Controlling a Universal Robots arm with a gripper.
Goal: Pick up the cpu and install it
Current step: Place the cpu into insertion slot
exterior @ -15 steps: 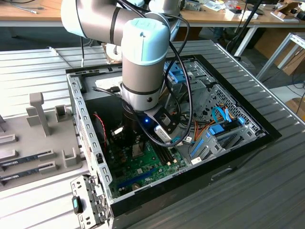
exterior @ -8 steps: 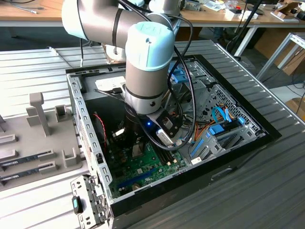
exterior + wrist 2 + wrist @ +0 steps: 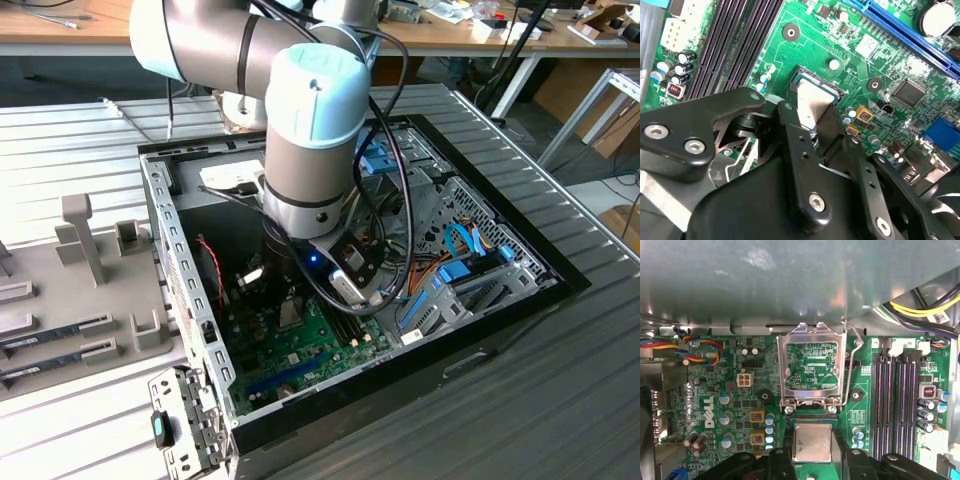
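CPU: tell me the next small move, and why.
Probably a slow, straight descent. In the first wrist view the cpu sits between the gripper fingers over the open socket, with the retention frame raised. Whether it is already seated cannot be told.

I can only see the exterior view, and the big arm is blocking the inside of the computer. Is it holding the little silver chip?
Observer: Yes. In the first wrist view the end effector is closed on the cpu, with a finger on each of two opposite sides.
Operator: Where is the chip?
Observer: In the second wrist view it is low over the motherboard's socket. I cannot tell if it is seated.
Operator: Is the socket's lid open?
Observer: Yes. In the first wrist view the metal load plate stands swung up, away from the socket.
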